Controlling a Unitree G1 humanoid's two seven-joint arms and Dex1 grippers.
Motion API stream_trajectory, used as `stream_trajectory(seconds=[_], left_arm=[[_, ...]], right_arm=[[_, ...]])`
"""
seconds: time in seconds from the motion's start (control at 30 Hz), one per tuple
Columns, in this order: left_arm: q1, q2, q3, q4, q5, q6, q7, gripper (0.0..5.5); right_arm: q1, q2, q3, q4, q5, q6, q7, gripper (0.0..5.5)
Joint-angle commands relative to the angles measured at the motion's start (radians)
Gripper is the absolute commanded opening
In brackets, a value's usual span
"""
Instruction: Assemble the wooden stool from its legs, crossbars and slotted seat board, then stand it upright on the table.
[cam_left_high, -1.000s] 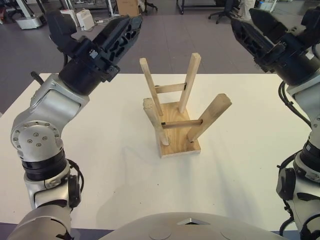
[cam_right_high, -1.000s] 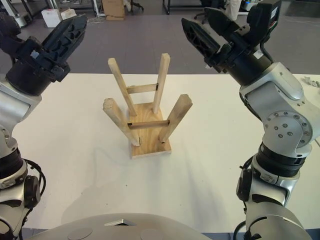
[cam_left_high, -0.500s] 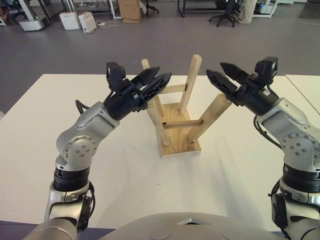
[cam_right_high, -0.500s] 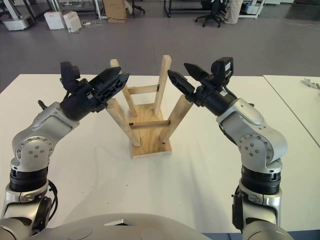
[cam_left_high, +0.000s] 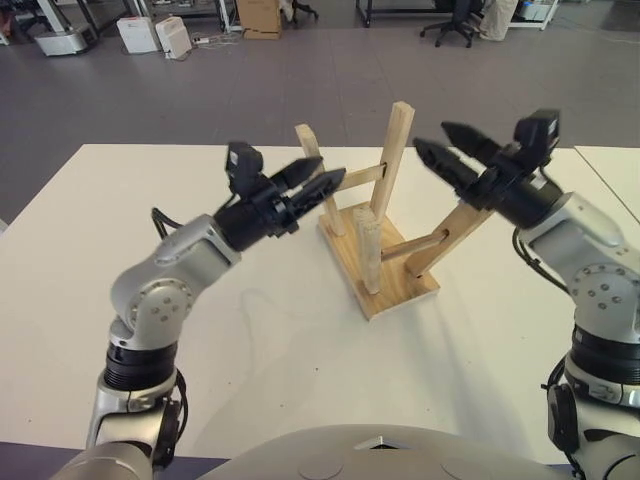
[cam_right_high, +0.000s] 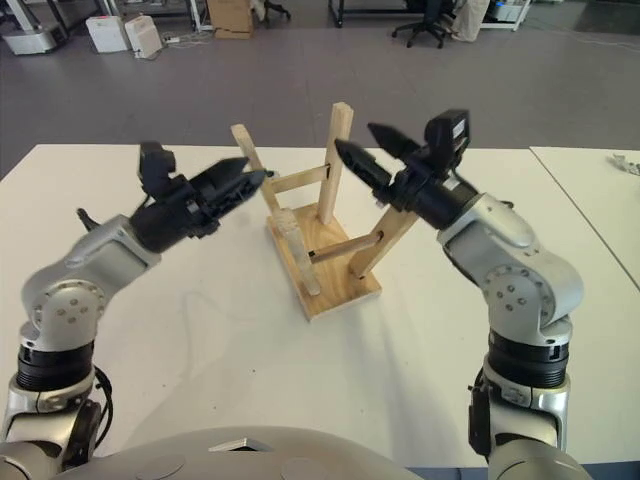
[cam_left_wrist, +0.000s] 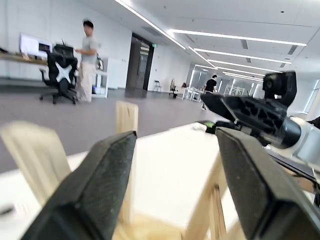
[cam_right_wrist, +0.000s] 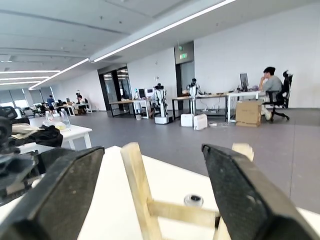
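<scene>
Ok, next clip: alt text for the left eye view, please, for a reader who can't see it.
An assembled wooden stool stands upside down on a white table, seat board flat on it and four legs pointing up. The left gripper and right gripper, both open, sit near the leg tops on either side, gripping nothing.

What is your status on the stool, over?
Left gripper open, at far left leg. Right gripper open, beside far right leg. Stool assembled, upside down, seat board on table. Nothing in the way.
</scene>
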Motion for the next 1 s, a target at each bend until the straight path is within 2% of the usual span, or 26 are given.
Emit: stream_trajectory(seconds=[0.03, 0.1, 0.17, 0.27, 0.37, 0.53, 0.63, 0.77, 0.83, 0.87, 0.93, 1.0], left_arm=[[-0.103, 0.022, 0.066, -0.046, -0.108, 0.031, 0.053, 2.91], [-0.063, 0.038, 0.096, -0.056, -0.121, 0.036, 0.069, 2.91], [0.041, 0.058, 0.122, -0.056, -0.087, 0.035, 0.073, 2.91], [0.187, 0.085, 0.125, -0.045, 0.008, 0.019, 0.049, 2.91], [0.303, 0.091, 0.119, 0.018, 0.131, -0.028, 0.011, 2.91], [0.353, 0.065, 0.091, 0.136, 0.26, -0.08, -0.033, 2.91], [0.438, 0.077, 0.083, 0.191, 0.338, -0.101, -0.064, 2.91], [0.551, 0.128, 0.13, 0.222, 0.426, -0.083, -0.059, 2.91], [0.603, 0.18, 0.131, 0.211, 0.474, -0.092, -0.101, 2.91], [0.63, 0.219, 0.115, 0.207, 0.522, -0.111, -0.128, 2.91], [0.678, 0.268, 0.115, 0.187, 0.562, -0.127, -0.18, 2.91], [0.742, 0.325, 0.139, 0.133, 0.555, -0.141, -0.29, 2.91]], right_arm=[[-0.106, -0.041, -0.08, 0.005, 0.099, 0.011, -0.015, 3.63], [-0.129, -0.089, -0.138, 0.06, 0.096, 0.003, -0.02, 3.63], [-0.091, -0.159, -0.116, 0.187, -0.044, -0.016, -0.016, 3.63], [-0.035, -0.167, -0.069, 0.309, -0.156, -0.044, 0.012, 3.63], [0.016, -0.097, 0.063, 0.473, -0.26, -0.103, 0.124, 3.63], [0.027, 0.043, 0.256, 0.691, -0.392, -0.308, 0.402, 3.63], [0.162, 0.033, 0.388, 0.493, -0.414, -0.306, 0.53, 3.63], [0.348, 0.076, 0.459, 0.099, -0.376, -0.202, 0.405, 3.63], [0.429, 0.06, 0.416, 0.03, -0.388, -0.17, 0.338, 3.63], [0.477, 0.016, 0.371, 0.008, -0.394, -0.162, 0.334, 3.63], [0.553, -0.069, 0.297, -0.022, -0.39, -0.148, 0.364, 3.63], [0.589, -0.143, 0.215, 0.047, -0.398, -0.168, 0.411, 3.63]])
